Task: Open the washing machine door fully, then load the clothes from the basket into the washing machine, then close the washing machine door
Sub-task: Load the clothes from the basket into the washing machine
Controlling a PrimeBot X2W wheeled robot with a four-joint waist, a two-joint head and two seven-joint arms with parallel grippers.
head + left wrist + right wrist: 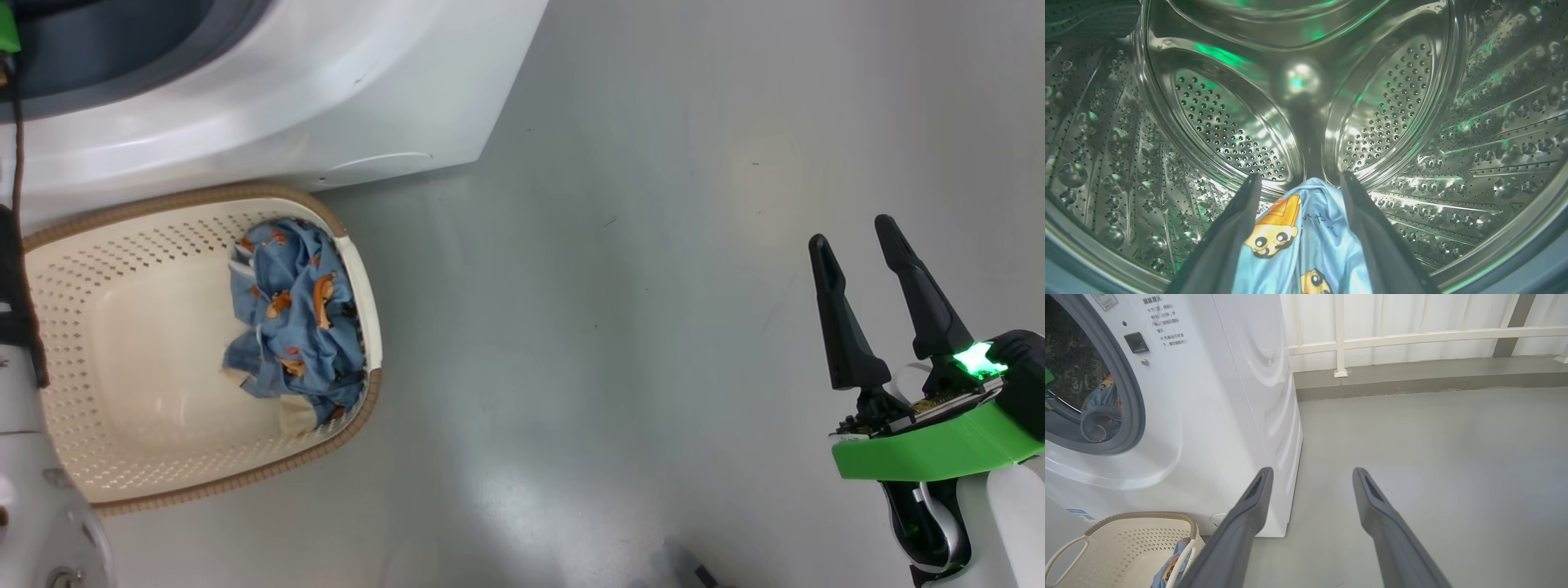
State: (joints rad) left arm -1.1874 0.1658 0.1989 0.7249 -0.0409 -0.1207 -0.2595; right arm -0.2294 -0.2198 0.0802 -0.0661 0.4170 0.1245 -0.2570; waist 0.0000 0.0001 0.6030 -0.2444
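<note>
**While my left hand is in the drum: letting a garment go without dragging it back out**

Since my left gripper (pixel 1298 181) is reaching well inside the steel drum (pixel 1220 134) of the washing machine (pixel 326 98), the step in hand is the let-go. My two fingers stand spread wide. The light blue garment (pixel 1306 245) with the orange cartoon figures sits bunched between them, lying there loose rather than pinched as far as I can tell. So the hand is released, but the cloth isn't clear of me.

How I'd do it well:

- Tip the fingers down a bit so the fabric slides off toward the back of the drum and doesn't hang on one finger.
- Pull out straight along the line of my fingers. A sideways swipe could hook a fold and haul it over the grey gasket (pixel 1137 416).
- Check that nothing trails over the lip. Cloth left there would probably get in the way of shutting up later.

More clothes (pixel 298 327) are heaped against the right wall of the basket (pixel 98 269), which sits on the floor (pixel 653 327) just in front of the machine. That's where I'd go next. My right gripper (pixel 852 231) hangs over bare floor well off to the side, fingers apart and empty.
</note>
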